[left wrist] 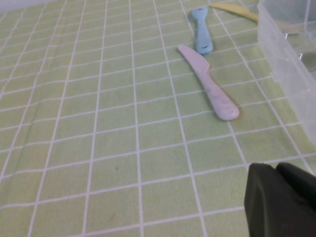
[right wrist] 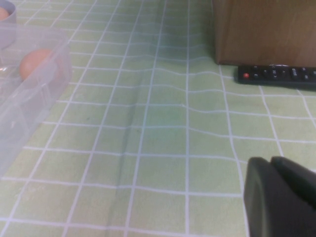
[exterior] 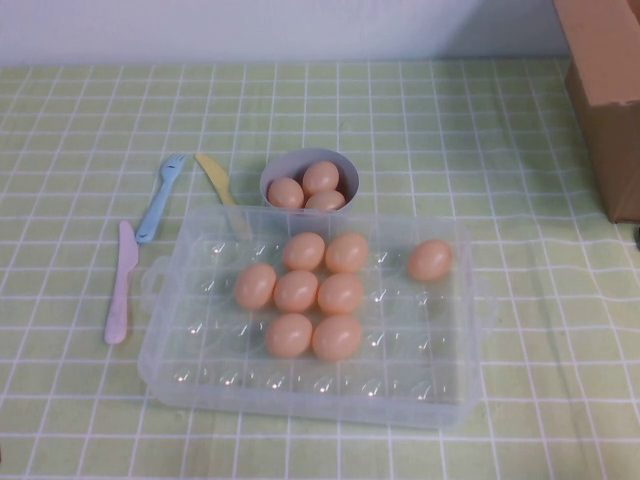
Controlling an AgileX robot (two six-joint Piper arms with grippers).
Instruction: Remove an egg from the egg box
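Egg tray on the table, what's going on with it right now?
Nothing is being handled yet. The clear plastic egg box holds eight peach-orange eggs, one egg sitting apart from the cluster. Three more lie in the small pale grey bowl behind it. The left end effector and right end effector sit low over the tablecloth on either side, touching nothing.

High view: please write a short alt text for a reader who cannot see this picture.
A clear egg box on a green checked tablecloth holds eight peach eggs, seven clustered and one egg apart toward the right. Behind it a small bowl holds three more; plastic cutlery lies left, and neither pincer is visible.
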